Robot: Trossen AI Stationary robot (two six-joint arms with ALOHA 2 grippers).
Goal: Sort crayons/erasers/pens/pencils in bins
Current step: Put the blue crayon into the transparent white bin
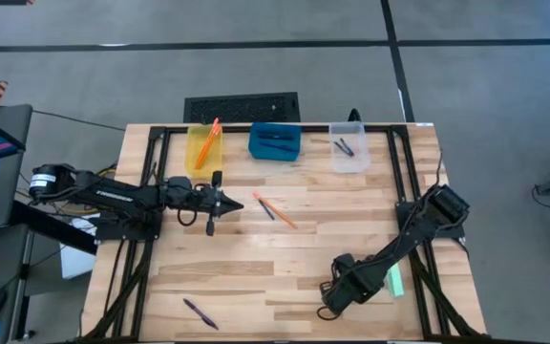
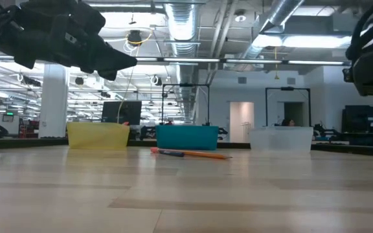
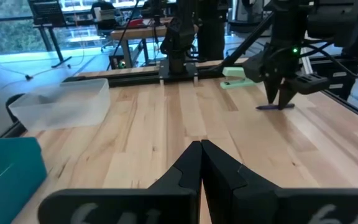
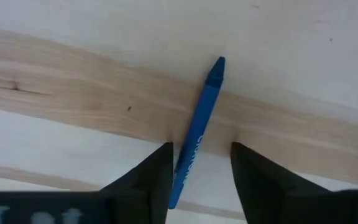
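A blue crayon (image 4: 199, 130) lies flat on the table. My right gripper (image 4: 201, 149) is open and points down over it near the table's front right (image 1: 331, 298), with one finger on each side of the crayon's lower part. My left gripper (image 1: 229, 203) is shut and empty, held above the table left of centre. An orange pencil (image 1: 279, 214) and a dark pen (image 1: 264, 207) lie together mid-table. A purplish pen (image 1: 200, 313) lies near the front edge. The mint eraser (image 1: 394, 280) lies flat beside my right arm. The yellow bin (image 1: 203, 146), blue bin (image 1: 275, 141) and clear bin (image 1: 349, 148) stand along the far edge. My right gripper comes from above with its open fingers across the crayon. One finger (image 4: 160, 165) stands right beside the crayon's lower part (image 4: 185, 171), and I cannot tell whether it touches. The crayon lies flat on the table.
An orange pencil (image 1: 211, 139) leans out of the yellow bin. Dark pens (image 1: 343, 146) lie in the clear bin. Black frame rails (image 1: 404, 162) run along the table's sides. Bare wood lies between the two arms.
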